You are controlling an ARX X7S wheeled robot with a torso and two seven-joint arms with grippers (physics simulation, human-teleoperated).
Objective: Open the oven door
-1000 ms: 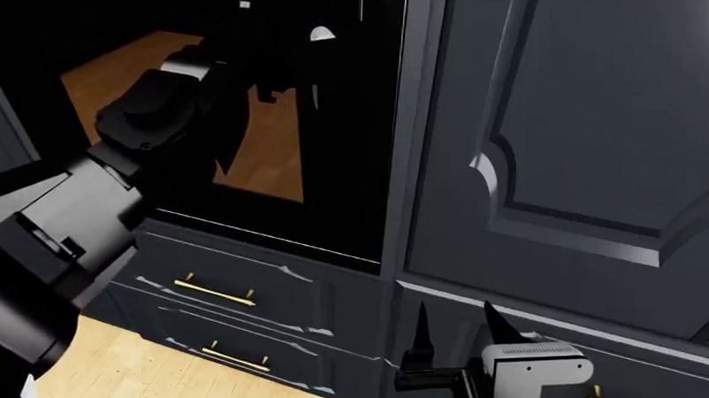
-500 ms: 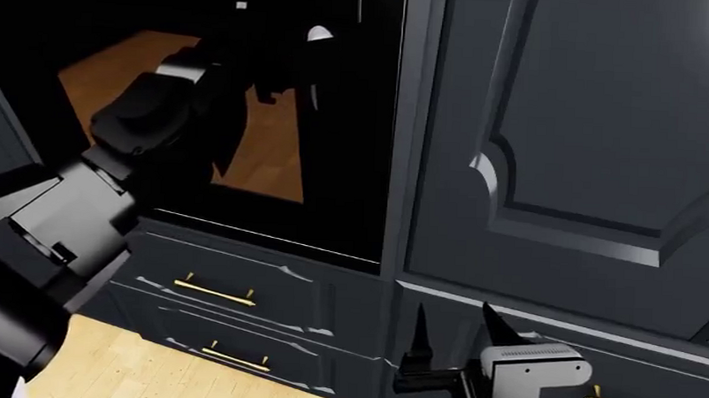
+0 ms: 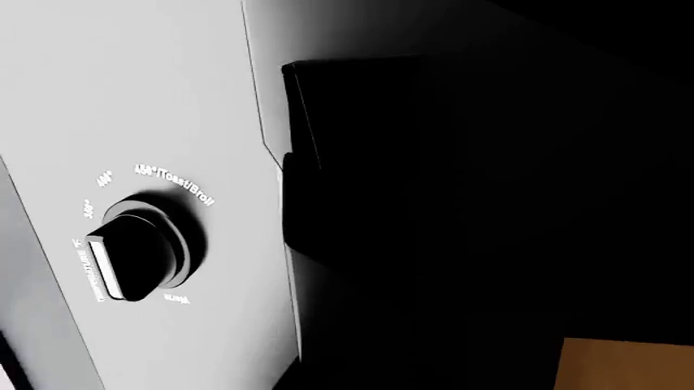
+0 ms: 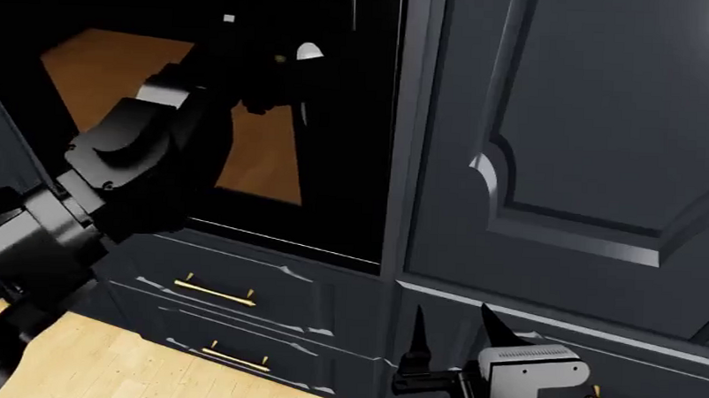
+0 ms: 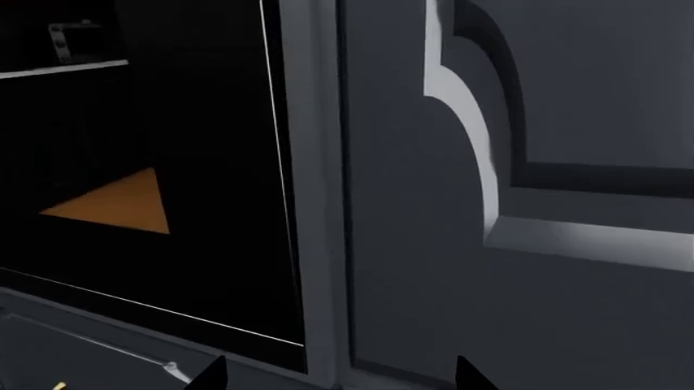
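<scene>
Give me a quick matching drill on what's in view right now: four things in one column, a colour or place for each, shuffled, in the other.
Things:
1. oven door
2. drawer handle
3. dial
4. right end effector

Descriptions:
A. brass-coloured bar
B. black knob on a pale panel with printed temperature marks
C. glossy black, mirroring the wooden floor
D. low in front of the navy drawers, right of the oven

Pairs: 1-C, 2-A, 3-B, 4-D

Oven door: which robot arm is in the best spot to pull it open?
Probably the left. In the head view the left arm reaches up across the oven door, and its camera looks closely at a control knob. The right end effector hangs low, open, by the navy drawers.
</scene>
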